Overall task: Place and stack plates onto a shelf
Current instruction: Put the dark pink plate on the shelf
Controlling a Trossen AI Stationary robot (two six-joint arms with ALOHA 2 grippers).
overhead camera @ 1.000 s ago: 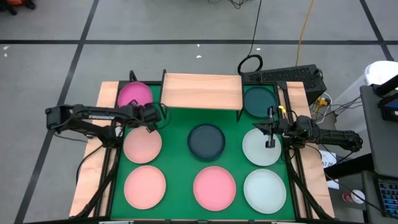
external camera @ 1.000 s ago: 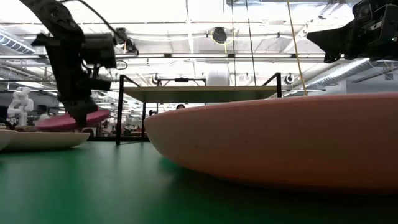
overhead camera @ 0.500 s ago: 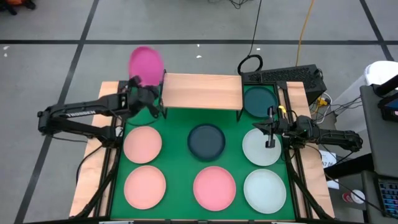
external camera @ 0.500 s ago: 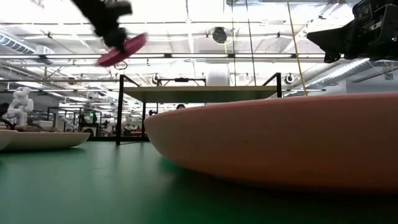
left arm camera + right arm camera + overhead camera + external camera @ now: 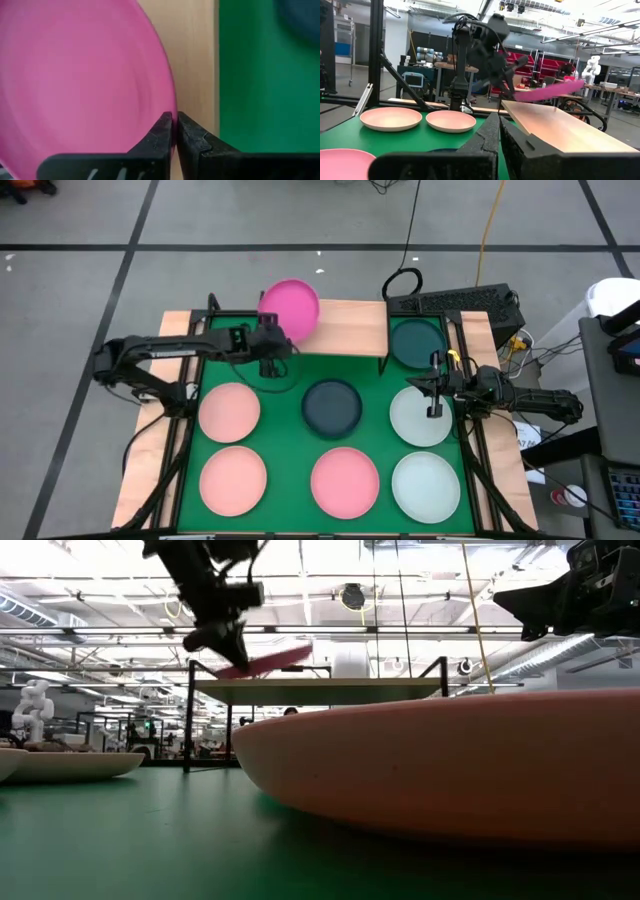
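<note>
Hot pink plate (image 5: 289, 307) is held by its near rim in the left end effector (image 5: 272, 345), fingers pinched tight on the edge in the left wrist view, the plate tilted and clear of everything beneath it. It hangs over the left end of the shelf (image 5: 345, 326), whose long axis runs parallel to the worktop's far edge; the bare board lies directly below and a little right of the plate, so the coming move looks like a descent and level-off, and the left arm is plainly the nearer one. Right end effector (image 5: 434, 396), fingers closed on nothing, waits over the mint-white plate (image 5: 419, 416) near the worktop's right edge. Half a second back the plate was beyond the worktop's far-left corner, off the shelf; it has since swung right and over the board.
</note>
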